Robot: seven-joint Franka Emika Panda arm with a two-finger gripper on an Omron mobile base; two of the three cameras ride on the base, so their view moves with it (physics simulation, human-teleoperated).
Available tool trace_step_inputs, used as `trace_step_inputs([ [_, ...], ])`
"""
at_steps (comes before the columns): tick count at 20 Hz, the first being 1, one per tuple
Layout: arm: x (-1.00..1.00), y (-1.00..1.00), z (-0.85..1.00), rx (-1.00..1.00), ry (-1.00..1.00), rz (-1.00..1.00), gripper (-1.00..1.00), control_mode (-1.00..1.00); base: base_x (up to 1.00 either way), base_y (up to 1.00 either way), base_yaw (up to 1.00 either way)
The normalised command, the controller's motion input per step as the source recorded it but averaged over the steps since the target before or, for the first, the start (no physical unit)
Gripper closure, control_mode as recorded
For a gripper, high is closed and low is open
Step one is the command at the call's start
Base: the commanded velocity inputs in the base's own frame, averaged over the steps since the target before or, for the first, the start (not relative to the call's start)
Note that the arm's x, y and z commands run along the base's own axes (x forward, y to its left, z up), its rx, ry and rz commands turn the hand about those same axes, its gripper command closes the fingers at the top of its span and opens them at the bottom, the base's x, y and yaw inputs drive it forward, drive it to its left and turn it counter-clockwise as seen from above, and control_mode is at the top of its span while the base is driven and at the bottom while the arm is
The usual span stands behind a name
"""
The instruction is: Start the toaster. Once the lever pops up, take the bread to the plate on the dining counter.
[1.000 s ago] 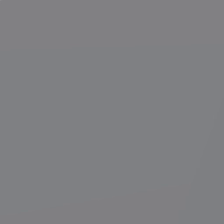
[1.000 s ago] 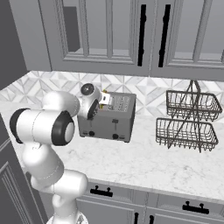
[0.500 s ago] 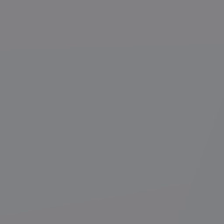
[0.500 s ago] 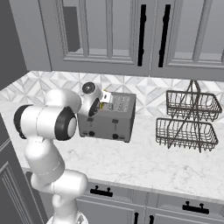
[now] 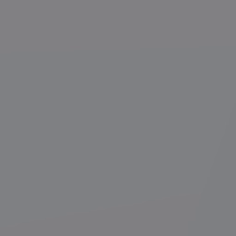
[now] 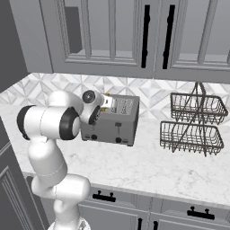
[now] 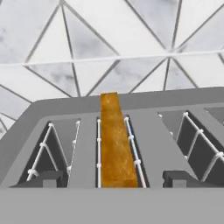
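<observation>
The bread [image 7: 114, 140] sits edge-up in a toaster [image 6: 111, 120] slot on the worktop [image 6: 148, 164], looks light and crumbly, so I'd pinch that top crust gently; the claw [image 7: 114, 183] straddles it, can't tell if it's gripping.

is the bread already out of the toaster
No, in the hand view the bread stands edge-up down in a slot of the toaster, its golden-brown crust between the slot's wire guides.

You see golden-brown crust on the bread slice [image 7: 114, 144], a matt grey metal toaster [image 6: 112, 122], dark wire two-tier baskets [image 6: 192, 122], and a white grey-veined marble tabletop [image 6: 148, 161].
</observation>
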Motion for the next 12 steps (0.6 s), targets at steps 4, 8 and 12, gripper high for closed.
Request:
trace_step_inputs([
  [4, -0.01, -0.27, -0.03, 0.02, -0.07, 0.0, 1.0, -1.0, 0.0, 0.0, 0.0],
  [8, -0.13, -0.26, 0.09, 0.06, -0.04, 0.0, 1.0, -1.0, 0.0, 0.0, 0.0],
  [12, -0.16, -0.08, 0.55, 0.05, -0.09, 0.0, 1.0, -1.0, 0.0, 0.0, 0.0],
])
